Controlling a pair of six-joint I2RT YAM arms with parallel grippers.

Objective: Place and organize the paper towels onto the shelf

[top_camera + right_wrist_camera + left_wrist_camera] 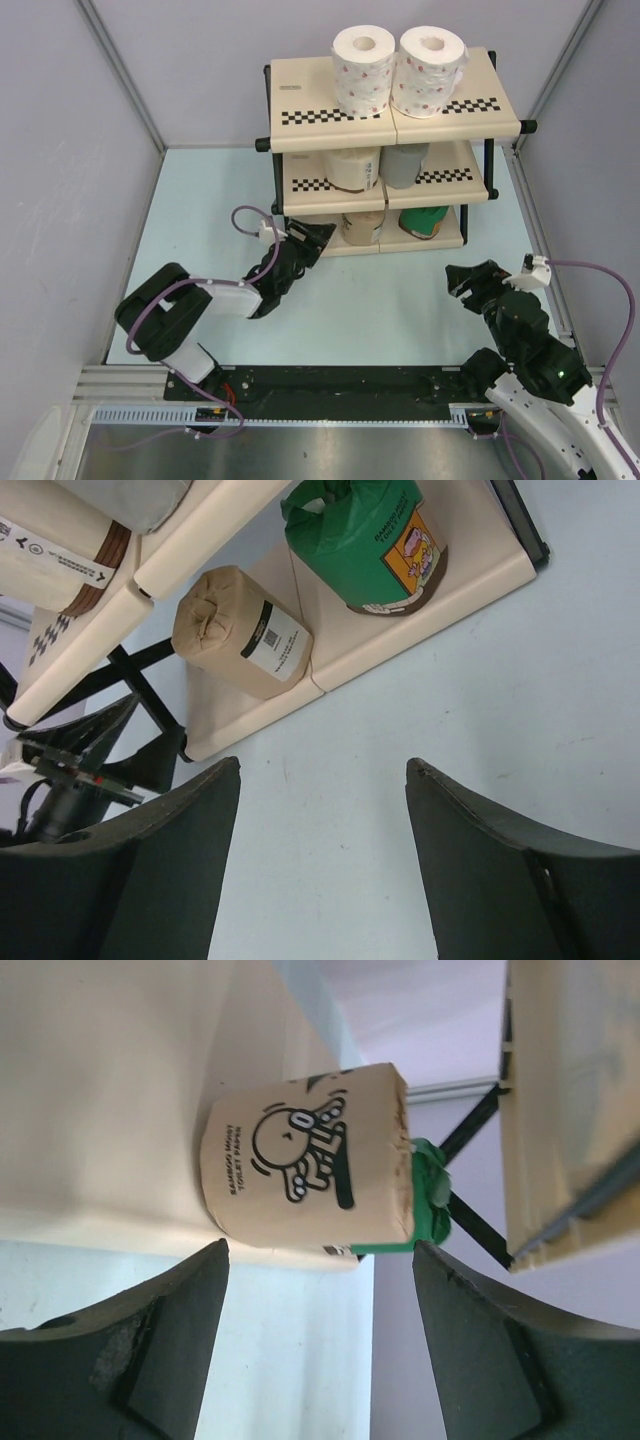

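The shelf (470,112) stands at the back of the table. Two white red-dotted rolls (363,68) (430,70) stand on its top tier. A cream roll (352,168) and a grey roll (404,163) sit on the middle tier. A tan-brown roll (361,226) (305,1160) (240,630) and a green roll (425,221) (375,540) sit on the bottom tier. My left gripper (312,238) (320,1260) is open and empty, just left of the tan-brown roll. My right gripper (468,282) (322,770) is open and empty over the table, right of the shelf's front.
Grey walls (60,150) enclose the pale blue table (390,310) on the left, back and right. A metal rail (330,395) runs along the near edge by the arm bases. The left arm's cable (245,215) loops beside the shelf's left leg.
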